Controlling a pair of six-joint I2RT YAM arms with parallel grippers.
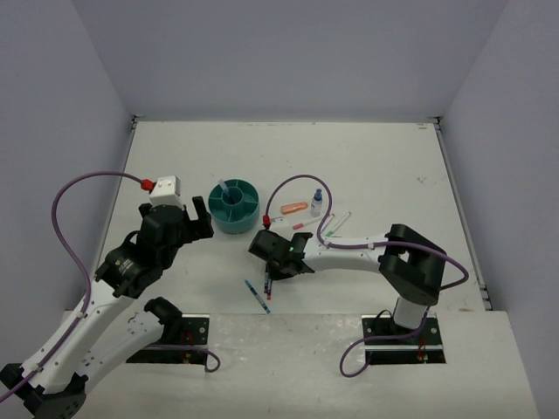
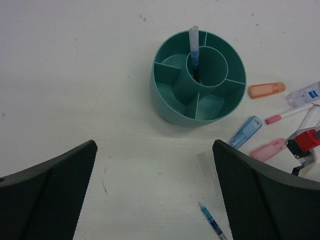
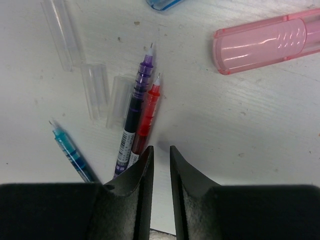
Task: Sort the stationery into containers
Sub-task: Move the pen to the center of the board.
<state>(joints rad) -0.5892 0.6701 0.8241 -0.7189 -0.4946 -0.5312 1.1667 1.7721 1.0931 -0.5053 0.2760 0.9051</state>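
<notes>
White bench (image 1: 393,157) holds everything. Closest lies a blue pen (image 1: 257,295). Just past it, the right jaws are almost closed with nothing between them, right beside a purple pen (image 3: 135,107) and a red pen (image 3: 148,112) that touch. The left jaws are wide open and hold nothing. Farther back sits the round teal organizer (image 1: 229,225), with a clear-capped pen (image 2: 194,52) standing in its middle cup. An orange marker (image 1: 294,208) and a small bottle (image 1: 316,203) lie to its right

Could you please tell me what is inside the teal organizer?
One blue pen with a clear cap stands in the central cup of the teal organizer. The ring compartments look empty, though the cup hides part of the far ones.
</notes>
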